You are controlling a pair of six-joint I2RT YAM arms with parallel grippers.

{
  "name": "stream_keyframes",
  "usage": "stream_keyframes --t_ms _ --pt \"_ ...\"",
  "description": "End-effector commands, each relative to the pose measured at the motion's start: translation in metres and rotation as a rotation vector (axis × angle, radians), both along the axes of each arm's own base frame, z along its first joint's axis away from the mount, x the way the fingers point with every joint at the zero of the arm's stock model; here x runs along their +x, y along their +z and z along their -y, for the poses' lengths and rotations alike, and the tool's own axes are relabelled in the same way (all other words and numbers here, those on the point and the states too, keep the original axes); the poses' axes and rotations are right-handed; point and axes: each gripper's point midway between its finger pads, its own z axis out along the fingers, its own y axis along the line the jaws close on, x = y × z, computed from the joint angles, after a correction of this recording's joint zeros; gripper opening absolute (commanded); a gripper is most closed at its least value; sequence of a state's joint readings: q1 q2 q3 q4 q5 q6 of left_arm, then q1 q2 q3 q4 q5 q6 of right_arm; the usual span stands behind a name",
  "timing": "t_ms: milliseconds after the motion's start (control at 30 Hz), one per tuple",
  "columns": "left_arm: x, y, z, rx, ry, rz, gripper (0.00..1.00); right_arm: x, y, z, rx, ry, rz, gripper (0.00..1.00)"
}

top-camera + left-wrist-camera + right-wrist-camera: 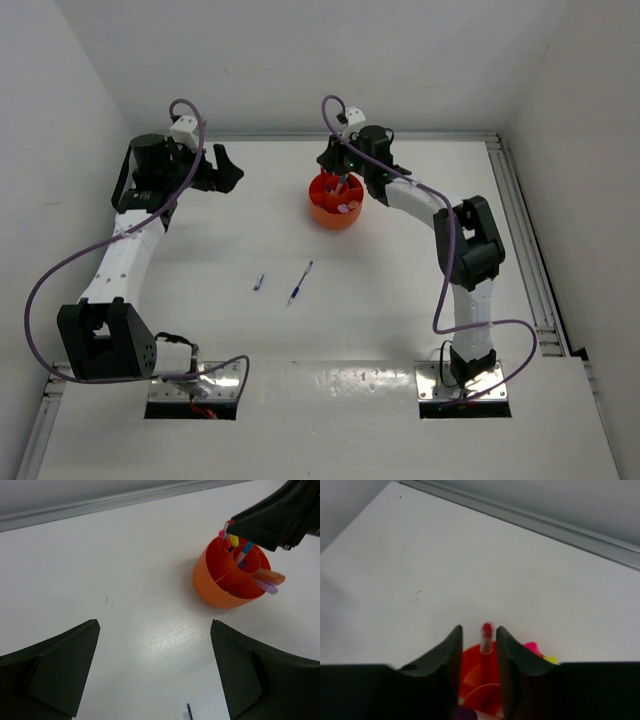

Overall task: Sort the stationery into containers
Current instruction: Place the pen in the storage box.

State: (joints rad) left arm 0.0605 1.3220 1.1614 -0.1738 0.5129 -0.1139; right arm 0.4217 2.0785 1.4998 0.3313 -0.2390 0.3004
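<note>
right gripper [479, 628] narrowly parted around red pen [486, 631] | left gripper [154, 623] wide | orange tub [212, 587] holds markers [270, 576]

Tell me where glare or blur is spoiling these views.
Top external: sharp, with glare patches on the table's near edge. Left wrist: soft sheen on the table, orange tub crisp. Right wrist: red pen between the fingers of the right pincer is blurred, and the fingers hide most of the tub.

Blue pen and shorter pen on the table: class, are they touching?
Apart. The top view shows bare table between the blue pen and the shorter pen.
</note>
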Motion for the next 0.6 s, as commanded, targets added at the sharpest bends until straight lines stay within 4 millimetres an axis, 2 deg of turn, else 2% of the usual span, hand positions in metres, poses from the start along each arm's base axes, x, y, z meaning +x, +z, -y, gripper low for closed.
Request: stream_keyframes --t_ms 0,67,100,167,200,233,267,300,367,400,433,500,533,567 --pt "-0.002 0.012 -0.001 0.051 -0.033 0.022 1.00 -0.005 0.023 -0.006 0.033 0.026 0.033 0.35" --pt "-0.004 -0.006 -0.003 0.078 -0.015 -0.059 1.00 -0.005 0.036 -0.003 0.044 0.027 0.043 0.41" --pt "-0.006 -0.011 -0.001 0.133 -0.033 -0.080 1.00 -0.007 0.051 -0.002 0.052 0.030 0.063 0.44" --pt "-0.009 -0.015 0.000 0.181 -0.040 -0.083 1.00 -0.010 0.066 -0.001 0.058 0.037 0.080 0.46" --pt "-0.015 -0.028 0.000 0.207 -0.059 -0.094 1.00 -0.011 0.074 0.001 0.058 0.037 0.084 0.47" --pt "-0.022 -0.021 0.001 0.216 -0.072 -0.056 1.00 -0.014 0.092 0.005 0.064 0.042 0.110 0.48" --pt "-0.028 -0.022 0.004 0.220 -0.095 -0.039 1.00 -0.018 0.099 0.006 0.061 0.047 0.110 0.48" --pt "-0.041 -0.029 0.017 0.246 -0.152 -0.022 1.00 -0.024 0.119 0.011 0.065 0.048 0.138 0.49" --pt "-0.055 -0.040 0.031 0.325 -0.226 -0.027 1.00 -0.031 0.132 0.018 0.042 0.057 0.152 0.49" --pt "-0.067 -0.054 0.036 0.343 -0.252 -0.082 1.00 -0.036 0.141 0.023 0.040 0.056 0.159 0.49" --pt "-0.074 -0.061 0.039 0.362 -0.261 -0.110 1.00 -0.043 0.158 0.032 0.040 0.052 0.188 0.49" --pt "-0.092 -0.089 0.045 0.410 -0.289 -0.213 1.00 -0.054 0.157 0.043 0.024 0.042 0.158 0.48" --pt "-0.098 -0.097 0.048 0.425 -0.309 -0.239 1.00 -0.063 0.173 0.054 0.025 0.032 0.180 0.48" --pt "-0.103 -0.108 0.046 0.456 -0.323 -0.271 1.00 -0.070 0.162 0.062 0.009 0.029 0.141 0.47"
